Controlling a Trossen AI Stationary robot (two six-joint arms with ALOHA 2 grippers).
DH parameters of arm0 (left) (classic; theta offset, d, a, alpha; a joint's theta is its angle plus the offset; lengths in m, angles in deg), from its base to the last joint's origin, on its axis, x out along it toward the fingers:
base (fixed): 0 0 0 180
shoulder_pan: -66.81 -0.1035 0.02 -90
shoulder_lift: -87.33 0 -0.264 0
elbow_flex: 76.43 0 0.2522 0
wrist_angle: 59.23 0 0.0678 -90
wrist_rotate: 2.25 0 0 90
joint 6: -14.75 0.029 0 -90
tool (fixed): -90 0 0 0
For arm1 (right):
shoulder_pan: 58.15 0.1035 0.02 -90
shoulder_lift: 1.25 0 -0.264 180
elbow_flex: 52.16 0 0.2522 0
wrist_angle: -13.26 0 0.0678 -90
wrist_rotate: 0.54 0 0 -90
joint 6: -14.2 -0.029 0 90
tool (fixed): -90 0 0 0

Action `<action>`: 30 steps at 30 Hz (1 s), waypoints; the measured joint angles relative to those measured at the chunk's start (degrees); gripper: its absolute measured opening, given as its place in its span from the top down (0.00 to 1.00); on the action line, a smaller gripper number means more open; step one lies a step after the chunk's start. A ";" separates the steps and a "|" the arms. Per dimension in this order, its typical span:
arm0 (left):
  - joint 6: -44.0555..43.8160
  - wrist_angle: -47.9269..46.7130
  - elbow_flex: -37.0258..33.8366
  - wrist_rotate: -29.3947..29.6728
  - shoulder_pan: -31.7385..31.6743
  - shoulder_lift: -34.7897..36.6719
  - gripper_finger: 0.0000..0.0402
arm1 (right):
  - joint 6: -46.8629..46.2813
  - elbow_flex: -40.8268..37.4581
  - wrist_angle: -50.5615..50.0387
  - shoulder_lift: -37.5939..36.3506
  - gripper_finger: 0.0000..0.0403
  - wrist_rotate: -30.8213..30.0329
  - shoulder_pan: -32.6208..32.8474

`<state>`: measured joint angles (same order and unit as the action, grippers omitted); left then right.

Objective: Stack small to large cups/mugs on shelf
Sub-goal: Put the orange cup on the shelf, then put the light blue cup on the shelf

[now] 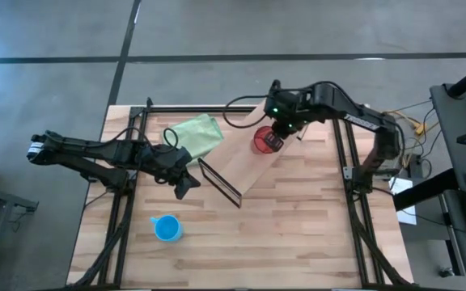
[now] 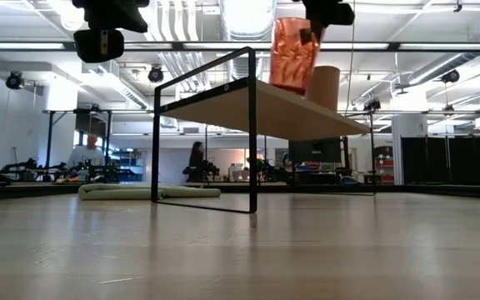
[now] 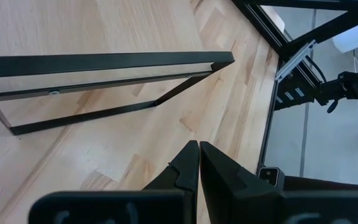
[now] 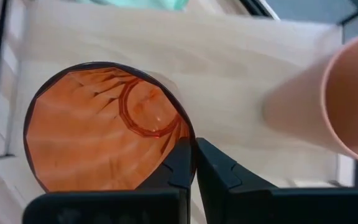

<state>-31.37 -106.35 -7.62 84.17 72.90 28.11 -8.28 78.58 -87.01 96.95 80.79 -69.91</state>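
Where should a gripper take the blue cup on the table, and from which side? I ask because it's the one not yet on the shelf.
The blue cup stands upright, mouth open upward, clear of the shelf. Best guess: descend from above and pinch the rim wall, one finger inside, away from the handle, which sticks out to the left in the high view. The left gripper is nearest.

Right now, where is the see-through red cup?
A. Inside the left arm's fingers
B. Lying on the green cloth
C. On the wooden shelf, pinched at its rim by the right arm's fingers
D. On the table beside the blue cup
C: the red cup stands on the shelf, and the right gripper has its fingers closed on the rim.
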 joint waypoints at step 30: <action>0.53 0.13 -0.15 0.61 0.00 0.00 1.00 | 3.34 4.30 -1.47 5.66 0.87 1.19 -1.97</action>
<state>-30.84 -106.22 -7.78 84.78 72.90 28.11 -4.95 82.88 -88.48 102.61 81.98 -71.87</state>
